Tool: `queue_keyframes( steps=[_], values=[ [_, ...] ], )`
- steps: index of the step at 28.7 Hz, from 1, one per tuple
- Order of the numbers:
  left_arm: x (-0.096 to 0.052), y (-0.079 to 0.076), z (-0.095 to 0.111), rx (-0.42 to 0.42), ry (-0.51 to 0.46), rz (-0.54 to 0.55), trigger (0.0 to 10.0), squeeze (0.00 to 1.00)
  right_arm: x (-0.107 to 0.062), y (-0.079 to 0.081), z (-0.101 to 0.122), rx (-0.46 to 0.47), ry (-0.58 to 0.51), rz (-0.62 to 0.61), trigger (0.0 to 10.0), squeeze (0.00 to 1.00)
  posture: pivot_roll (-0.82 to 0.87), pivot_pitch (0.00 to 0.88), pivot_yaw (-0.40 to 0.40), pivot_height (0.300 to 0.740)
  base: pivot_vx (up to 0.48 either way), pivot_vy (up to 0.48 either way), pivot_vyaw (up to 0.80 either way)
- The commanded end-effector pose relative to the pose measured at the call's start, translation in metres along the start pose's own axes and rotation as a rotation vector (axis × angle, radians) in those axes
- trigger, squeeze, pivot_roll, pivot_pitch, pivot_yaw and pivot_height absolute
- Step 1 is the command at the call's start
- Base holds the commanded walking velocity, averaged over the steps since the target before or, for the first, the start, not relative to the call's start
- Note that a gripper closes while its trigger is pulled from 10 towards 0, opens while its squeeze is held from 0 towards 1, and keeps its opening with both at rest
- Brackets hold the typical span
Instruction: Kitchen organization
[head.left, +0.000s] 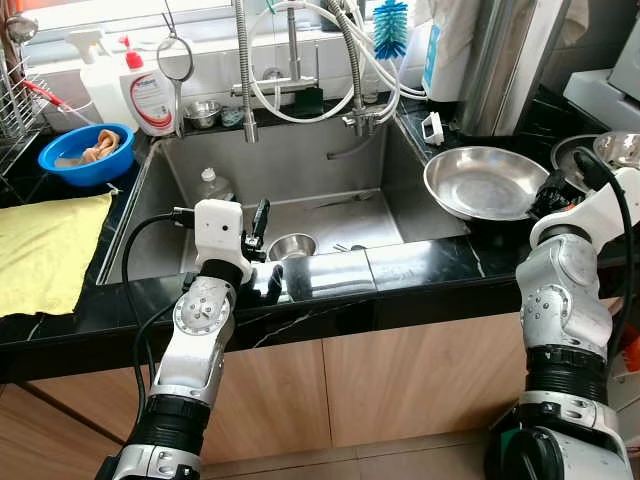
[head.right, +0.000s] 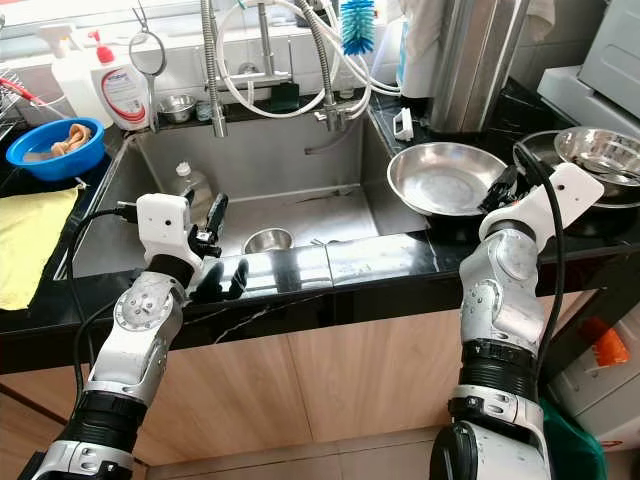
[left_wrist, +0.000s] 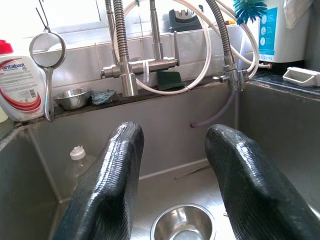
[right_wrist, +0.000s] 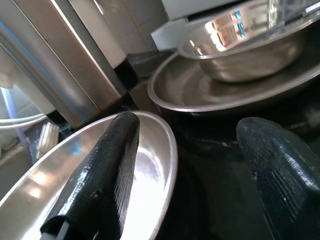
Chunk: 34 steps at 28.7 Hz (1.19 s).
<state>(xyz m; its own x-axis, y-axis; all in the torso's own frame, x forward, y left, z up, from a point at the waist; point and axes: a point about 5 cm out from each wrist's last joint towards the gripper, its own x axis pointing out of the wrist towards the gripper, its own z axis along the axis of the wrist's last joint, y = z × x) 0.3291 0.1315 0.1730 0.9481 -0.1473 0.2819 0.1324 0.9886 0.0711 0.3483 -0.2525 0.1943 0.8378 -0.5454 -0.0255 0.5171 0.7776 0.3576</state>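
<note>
A small steel bowl (head.left: 292, 245) sits on the floor of the steel sink (head.left: 300, 160), next to a clear plastic bottle (head.left: 212, 185) standing by the sink's left wall. My left gripper (head.left: 258, 225) hangs open at the sink's front edge, just above and in front of the small bowl (left_wrist: 184, 227), holding nothing. On the black counter to the right of the sink rests a wide steel dish (head.left: 485, 182). My right gripper (head.left: 548, 195) is open at that dish's right rim (right_wrist: 150, 165), with one finger over the rim. Behind it stand stacked steel bowls (right_wrist: 240, 50).
A blue bowl (head.left: 88, 153) and a yellow cloth (head.left: 45, 250) lie on the counter left of the sink. A soap bottle (head.left: 150, 95), a strainer (head.left: 175, 60), a tiny steel bowl (head.left: 203, 112) and hose faucets (head.left: 245, 70) line the back ledge. A blue brush (head.left: 390, 25) hangs above.
</note>
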Motion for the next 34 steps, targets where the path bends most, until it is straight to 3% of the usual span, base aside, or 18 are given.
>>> queue_keyframes(
  steps=[1,5,12,26,27,28,34],
  values=[
    [0.001,0.002,0.004,0.007,-0.016,-0.001,10.0,0.00,0.001,-0.001,-0.003,0.009,0.024,-0.018,10.0,0.00,-0.17,0.000,0.077,0.740,0.000,0.000,0.00],
    [0.002,0.003,0.005,0.009,-0.019,-0.002,10.0,0.00,0.004,-0.001,-0.007,0.036,0.065,-0.032,10.0,0.00,-0.16,0.000,0.081,0.740,0.000,0.000,0.00],
    [0.004,0.006,0.007,0.020,-0.024,0.000,10.0,0.00,0.008,0.010,-0.009,-0.018,0.097,0.018,10.0,0.00,-0.16,0.000,0.084,0.740,0.000,0.000,0.00],
    [0.005,0.007,0.009,0.043,-0.032,-0.009,10.0,0.00,0.011,0.013,-0.012,0.049,0.144,0.002,10.0,0.00,-0.16,0.000,0.090,0.740,0.000,0.000,0.00],
    [0.005,0.007,0.009,0.044,-0.033,-0.009,10.0,0.00,0.011,0.015,-0.012,0.054,0.148,0.012,2.0,0.00,-0.16,0.000,0.090,0.740,0.000,0.000,0.00],
    [0.006,0.007,0.010,0.045,-0.033,-0.009,10.0,0.00,0.011,0.018,-0.011,0.058,0.148,0.027,0.0,0.00,-0.16,0.000,0.090,0.740,0.000,0.000,0.00],
    [0.006,0.006,0.011,0.060,-0.036,-0.020,10.0,0.00,0.012,0.024,-0.010,0.078,0.151,0.039,0.0,0.00,-0.16,0.000,0.094,0.740,0.000,0.000,0.00]
  ],
)
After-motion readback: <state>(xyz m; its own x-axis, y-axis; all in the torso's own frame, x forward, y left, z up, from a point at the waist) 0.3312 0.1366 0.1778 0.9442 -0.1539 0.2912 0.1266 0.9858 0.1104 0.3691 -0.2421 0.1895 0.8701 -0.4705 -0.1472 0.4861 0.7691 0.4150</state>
